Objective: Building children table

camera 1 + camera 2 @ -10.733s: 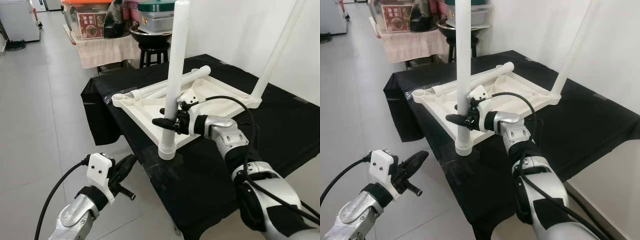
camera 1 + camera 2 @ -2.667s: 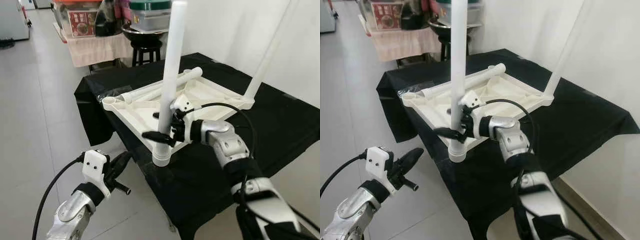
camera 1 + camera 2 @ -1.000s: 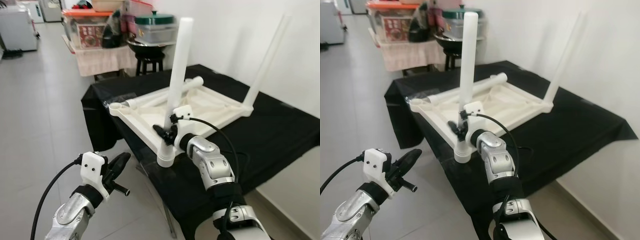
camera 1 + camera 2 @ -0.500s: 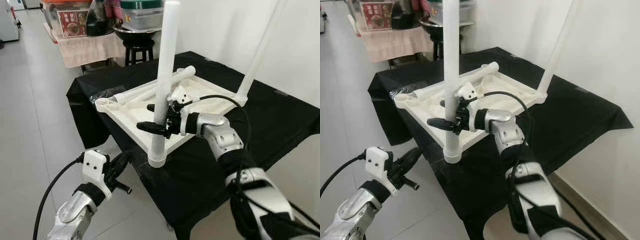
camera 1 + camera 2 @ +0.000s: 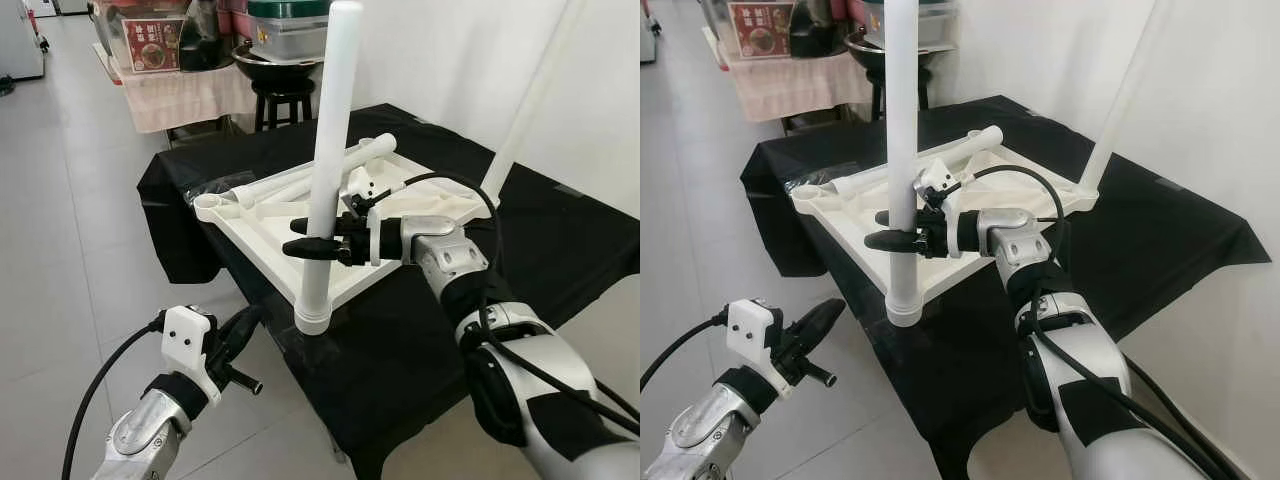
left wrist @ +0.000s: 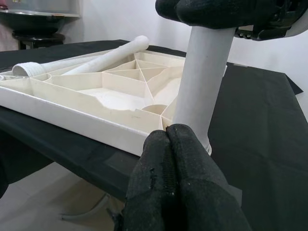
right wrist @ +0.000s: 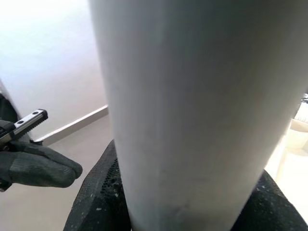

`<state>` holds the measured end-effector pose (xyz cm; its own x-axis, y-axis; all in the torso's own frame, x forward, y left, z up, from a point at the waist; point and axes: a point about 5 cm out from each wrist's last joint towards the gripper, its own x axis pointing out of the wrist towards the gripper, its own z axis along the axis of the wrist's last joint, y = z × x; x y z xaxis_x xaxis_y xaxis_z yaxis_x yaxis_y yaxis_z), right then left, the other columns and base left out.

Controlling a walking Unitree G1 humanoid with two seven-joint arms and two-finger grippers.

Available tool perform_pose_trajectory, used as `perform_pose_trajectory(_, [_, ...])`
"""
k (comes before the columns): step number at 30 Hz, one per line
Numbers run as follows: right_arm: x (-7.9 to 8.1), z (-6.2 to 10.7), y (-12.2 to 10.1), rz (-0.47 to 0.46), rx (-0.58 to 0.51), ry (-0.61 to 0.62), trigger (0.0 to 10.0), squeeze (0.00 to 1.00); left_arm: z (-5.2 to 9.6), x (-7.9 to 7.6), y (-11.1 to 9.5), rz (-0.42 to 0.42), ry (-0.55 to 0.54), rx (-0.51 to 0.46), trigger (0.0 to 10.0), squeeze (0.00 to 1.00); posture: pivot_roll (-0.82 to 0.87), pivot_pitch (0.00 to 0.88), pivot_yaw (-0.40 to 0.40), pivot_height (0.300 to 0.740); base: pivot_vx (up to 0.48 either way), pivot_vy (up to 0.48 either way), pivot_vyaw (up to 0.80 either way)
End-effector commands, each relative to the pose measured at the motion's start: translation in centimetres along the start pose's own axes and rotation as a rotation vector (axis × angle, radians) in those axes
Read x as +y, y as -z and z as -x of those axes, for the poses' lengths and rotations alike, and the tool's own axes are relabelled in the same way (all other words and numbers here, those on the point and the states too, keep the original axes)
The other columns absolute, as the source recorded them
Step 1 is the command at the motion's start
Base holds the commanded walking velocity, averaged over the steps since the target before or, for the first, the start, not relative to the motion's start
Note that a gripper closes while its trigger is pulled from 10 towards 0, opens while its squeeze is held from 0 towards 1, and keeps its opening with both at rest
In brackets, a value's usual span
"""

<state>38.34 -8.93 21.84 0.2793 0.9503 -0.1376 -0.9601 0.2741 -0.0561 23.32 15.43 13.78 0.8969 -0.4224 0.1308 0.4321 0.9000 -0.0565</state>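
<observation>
A white child's table top lies upside down on a black-draped table. One white leg stands upright in the near corner socket. My right gripper is shut on this leg about a third of the way up, its black fingers wrapping the tube. A second leg stands at the far right corner. Two loose legs lie across the underside. My left gripper hangs low in front of the table edge, shut and empty, its tips just short of the leg's base.
The black cloth covers the whole work table, with a white wall close behind. Beyond stand a dark stool with a pot and a cloth-covered side table with boxes. Grey floor lies open to the left.
The view has shifted slightly. My right gripper keeps its hold on the upright leg at about the same height, and the left arm stays low by the table edge.
</observation>
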Motion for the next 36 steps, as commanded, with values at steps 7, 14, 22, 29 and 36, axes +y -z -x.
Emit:
perform_pose_trajectory(7, [-0.2,-0.5,6.0,-0.277,0.104,0.57,0.0,0.0,-0.1,0.0,0.1,0.013,0.001,0.007,10.0,0.0,0.06,0.0,-0.081,0.74,0.0,0.0,0.0])
perform_pose_trajectory(14, [3.5,0.4,8.3,-0.417,0.054,0.901,0.0,0.0,-0.4,0.8,0.2,0.003,0.001,0.012,10.0,0.0,0.01,0.0,-0.039,0.74,0.0,0.0,0.0])
perform_pose_trajectory(22, [2.4,-0.2,6.4,-0.35,0.068,0.9,0.0,0.0,-0.6,1.0,0.2,0.0,-0.012,0.008,10.0,0.0,0.03,0.0,-0.057,0.74,0.0,0.0,0.0])
perform_pose_trajectory(29, [2.3,-0.3,4.3,-0.213,0.089,0.814,10.0,0.14,-0.6,0.8,0.2,0.003,-0.003,0.009,10.0,0.0,0.04,0.0,-0.054,0.74,0.0,0.0,0.0])
perform_pose_trajectory(36, [1.5,-0.7,1.1,-0.093,-0.045,0.482,10.0,1.0,-0.6,0.7,0.2,0.005,0.001,0.007,10.0,0.0,0.05,0.0,-0.06,0.74,0.0,0.0,0.0])
